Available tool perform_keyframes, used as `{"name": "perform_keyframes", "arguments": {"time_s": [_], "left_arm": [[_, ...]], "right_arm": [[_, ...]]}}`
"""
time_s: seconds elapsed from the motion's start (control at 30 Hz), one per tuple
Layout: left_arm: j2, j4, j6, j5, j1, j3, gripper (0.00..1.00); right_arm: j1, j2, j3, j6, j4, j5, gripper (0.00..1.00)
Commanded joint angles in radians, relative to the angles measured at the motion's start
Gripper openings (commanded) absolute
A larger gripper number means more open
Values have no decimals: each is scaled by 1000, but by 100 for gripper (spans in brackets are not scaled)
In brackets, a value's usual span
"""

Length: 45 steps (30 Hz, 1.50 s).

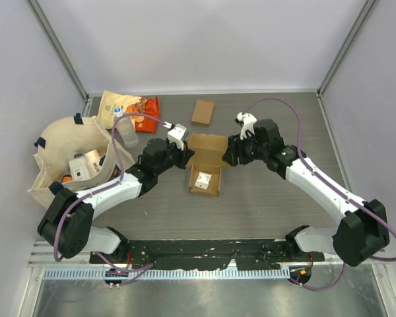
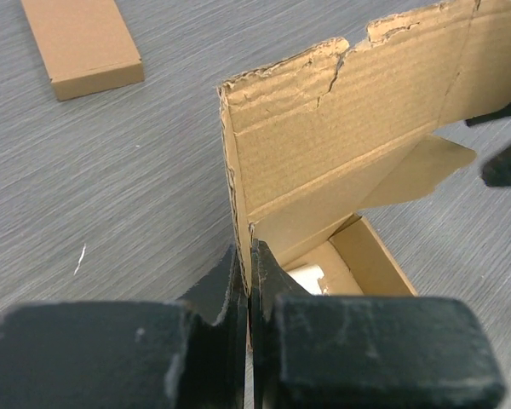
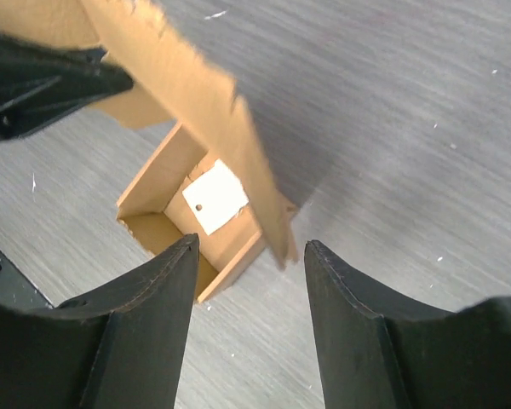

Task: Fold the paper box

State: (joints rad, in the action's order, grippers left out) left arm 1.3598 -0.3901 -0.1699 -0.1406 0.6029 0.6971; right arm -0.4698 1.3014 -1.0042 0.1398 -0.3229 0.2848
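The brown paper box (image 1: 204,182) sits open at the table's middle, its lid (image 1: 208,146) standing up at the far side. A white card (image 3: 215,198) lies inside it. My left gripper (image 1: 185,156) is shut on the lid's left edge (image 2: 238,196), with the cardboard pinched between the fingers (image 2: 249,260). At the lid's right side my right gripper (image 1: 230,153) stands open. In the right wrist view the lid's lower corner (image 3: 272,230) hangs between its spread fingers (image 3: 249,249) without being gripped.
A small flat cardboard box (image 1: 202,111) lies behind the paper box. A cloth bag (image 1: 66,158) holding several items and an orange snack packet (image 1: 129,109) take up the left side. Walls close the table at back and sides.
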Motion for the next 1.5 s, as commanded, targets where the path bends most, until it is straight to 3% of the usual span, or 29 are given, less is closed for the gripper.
{"name": "perform_keyframes", "arguments": {"time_s": [0.0, 0.17, 0.4, 0.53, 0.83, 0.93, 1.0, 1.07, 1.27, 1.33, 1.47], "left_arm": [[-25, 20, 23, 55, 14, 19, 0], [-19, 48, 21, 72, 15, 36, 0], [-34, 39, 23, 70, 18, 22, 0], [-31, 40, 26, 64, 20, 25, 0], [-44, 37, 32, 76, 21, 18, 0], [-45, 39, 20, 84, 24, 19, 0], [-47, 43, -34, 110, 28, 31, 0], [-50, 57, -94, 121, 29, 39, 0], [-41, 59, -290, 430, 66, 53, 0], [-16, 74, -310, 528, 70, 84, 0], [27, 30, -304, 579, 81, 114, 0]], "right_arm": [[-21, -108, 65, 8, 34, -35, 58], [-29, -99, 84, 6, 62, -10, 51], [-81, -90, 147, -32, 153, -169, 53], [-87, -70, 142, -40, 192, -176, 52], [-136, -27, 119, -58, 222, -216, 27], [-161, -22, 110, -43, 228, -229, 9], [-212, -16, 104, 12, 249, -285, 1], [-252, -11, 87, 69, 272, -448, 1], [-368, 44, 39, 231, 364, -855, 1], [-380, 77, 26, 247, 410, -933, 1], [-395, 116, 33, 256, 516, -1022, 1]]}}
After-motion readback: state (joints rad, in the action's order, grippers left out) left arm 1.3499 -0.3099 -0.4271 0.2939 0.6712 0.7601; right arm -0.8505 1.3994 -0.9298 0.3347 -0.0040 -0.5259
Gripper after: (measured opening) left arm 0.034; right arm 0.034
